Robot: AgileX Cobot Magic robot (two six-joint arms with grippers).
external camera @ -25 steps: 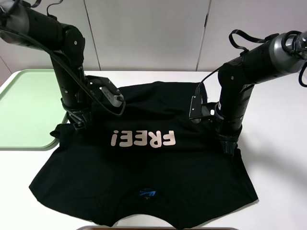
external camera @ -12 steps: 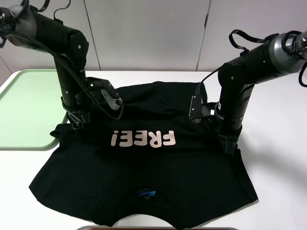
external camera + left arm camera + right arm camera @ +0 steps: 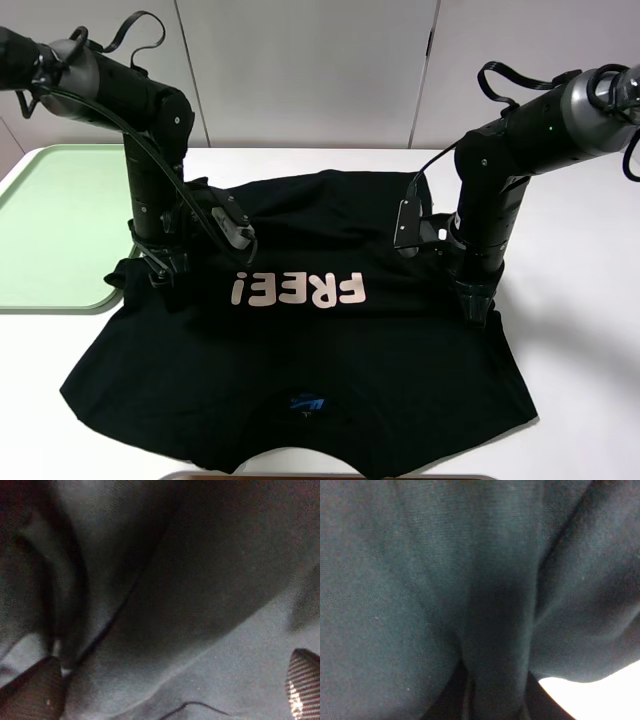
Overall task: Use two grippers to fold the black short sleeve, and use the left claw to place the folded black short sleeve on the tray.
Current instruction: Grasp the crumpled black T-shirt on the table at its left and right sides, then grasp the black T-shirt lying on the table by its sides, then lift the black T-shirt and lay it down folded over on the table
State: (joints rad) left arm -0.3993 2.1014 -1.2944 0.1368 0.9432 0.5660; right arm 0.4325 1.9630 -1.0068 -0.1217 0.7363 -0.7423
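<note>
The black short sleeve [image 3: 300, 350] lies spread on the white table, its "FREE!" print [image 3: 297, 290] upside down. My left gripper [image 3: 162, 272] points down at the shirt's left sleeve. In the left wrist view the left gripper [image 3: 170, 692] is open, its fingertips [image 3: 304, 685] wide apart over black cloth [image 3: 190, 595]. My right gripper [image 3: 478, 306] stands on the shirt's right sleeve edge. In the right wrist view a fold of cloth [image 3: 490, 645] is gathered between its jaws. The green tray [image 3: 50, 230] lies at the left.
White table [image 3: 570, 350] shows to the right of the shirt. The tray's near edge touches the shirt's left sleeve. A white wall of panels stands behind. A dark edge runs along the table's front.
My left arm has swung and lowered, bringing its gripper down and slightly nearer onto the left sleeve. The right arm and the shirt have not moved.
</note>
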